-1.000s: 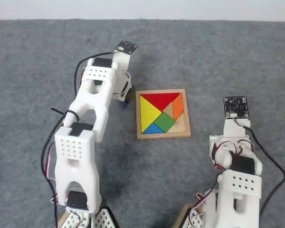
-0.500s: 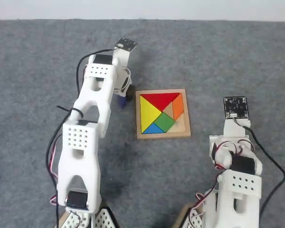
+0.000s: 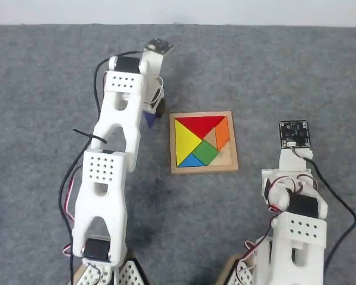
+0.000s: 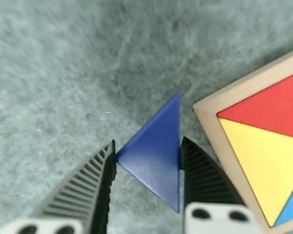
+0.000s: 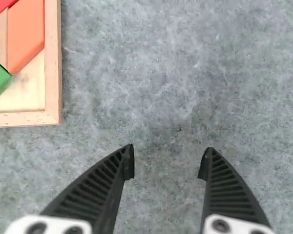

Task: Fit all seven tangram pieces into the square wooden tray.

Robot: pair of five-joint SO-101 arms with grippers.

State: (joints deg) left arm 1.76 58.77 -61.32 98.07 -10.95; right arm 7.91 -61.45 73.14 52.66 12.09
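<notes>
From above, the blue triangle (image 3: pixel 148 119) beside the wooden tray (image 3: pixel 203 169) is being largely covered by the left arm (image 3: pixel 120 119). In both wrist views the tray is being cut off at the edge.

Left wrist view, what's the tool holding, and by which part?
The left tool grips the dark blue triangular tangram piece, one finger on its square corner, the other on the opposite long edge.

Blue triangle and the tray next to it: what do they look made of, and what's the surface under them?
The blue triangle looks like painted wood: smooth matte coat, crisp edges, though plastic can't be ruled out. The tray looks like bare pale wood, with an unpainted rim and faint grain. The table covering seems to be grey felt or short carpet, going by its fuzzy fibres.
</notes>
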